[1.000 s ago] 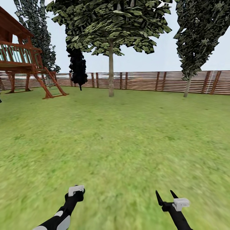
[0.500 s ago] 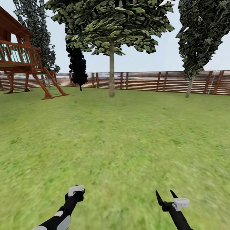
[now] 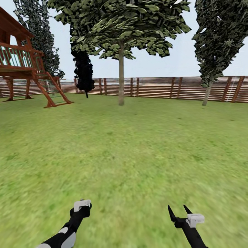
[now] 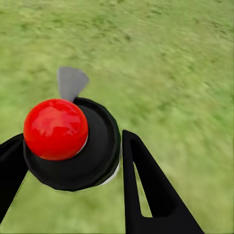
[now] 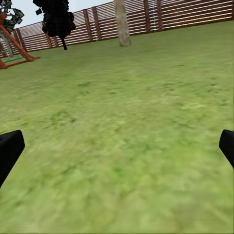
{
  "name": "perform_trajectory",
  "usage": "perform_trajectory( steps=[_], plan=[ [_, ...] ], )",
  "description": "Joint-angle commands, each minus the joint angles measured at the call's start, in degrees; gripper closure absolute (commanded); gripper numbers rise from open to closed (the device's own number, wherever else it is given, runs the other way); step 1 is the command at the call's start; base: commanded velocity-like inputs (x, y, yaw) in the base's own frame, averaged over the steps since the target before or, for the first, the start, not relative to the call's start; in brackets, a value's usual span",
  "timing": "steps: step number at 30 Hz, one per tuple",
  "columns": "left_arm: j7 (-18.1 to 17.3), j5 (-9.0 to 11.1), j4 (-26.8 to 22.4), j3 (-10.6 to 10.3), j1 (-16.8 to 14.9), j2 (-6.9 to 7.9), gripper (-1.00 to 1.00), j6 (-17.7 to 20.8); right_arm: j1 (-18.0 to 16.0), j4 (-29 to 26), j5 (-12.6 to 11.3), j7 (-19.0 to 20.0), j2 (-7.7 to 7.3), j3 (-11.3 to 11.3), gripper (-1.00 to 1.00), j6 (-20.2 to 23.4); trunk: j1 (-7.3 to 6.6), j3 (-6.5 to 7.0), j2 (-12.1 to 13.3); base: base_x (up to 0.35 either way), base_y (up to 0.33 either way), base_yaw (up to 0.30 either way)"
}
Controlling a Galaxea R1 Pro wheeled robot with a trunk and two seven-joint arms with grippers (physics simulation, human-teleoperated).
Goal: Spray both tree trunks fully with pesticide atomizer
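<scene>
Head view: a lawn (image 3: pixel 131 144) is seen, bounded at the back by a slatted fence (image 3: pixel 158 87); a wooden play tower (image 3: pixel 20 65) stands at the left, a near-black tree (image 3: pixel 83 70) beside it, a tree (image 3: pixel 121 44) with a pale trunk (image 3: pixel 121 79) at centre and a second tree (image 3: pixel 217 38) at the right. The left gripper (image 3: pixel 82 206) and the right gripper (image 3: pixel 179 210) are held low over the grass, well apart. Left wrist view: the atomizer (image 4: pixel 73 141), black with a red top and a grey nozzle, is clamped between the left fingers (image 4: pixel 146 190). Right wrist view: the right fingers (image 5: pixel 9 151) are spread wide at the frame edges, nothing between them; grass, fence and one trunk (image 5: pixel 121 22) are seen beyond.
</scene>
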Motion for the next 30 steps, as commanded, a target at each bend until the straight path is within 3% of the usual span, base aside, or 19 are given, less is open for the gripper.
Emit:
perform_trajectory(
  steps=[1, 30],
  plan=[
    [0.0, 0.0, 0.0, 0.0, 0.0, 0.00, 1.00, 0.0, 0.0, 0.0, 0.0, 0.0, 0.00, 0.0, -1.00, 0.0, 0.00, 0.00, 0.0, 0.329, 0.116, 0.000],
    [0.0, 0.0, 0.0, 0.0, 0.0, 0.00, 1.00, 0.0, 0.0, 0.0, 0.0, 0.0, 0.00, 0.0, -1.00, 0.0, 0.00, 0.00, 0.0, 0.329, 0.116, 0.000]
  ],
)
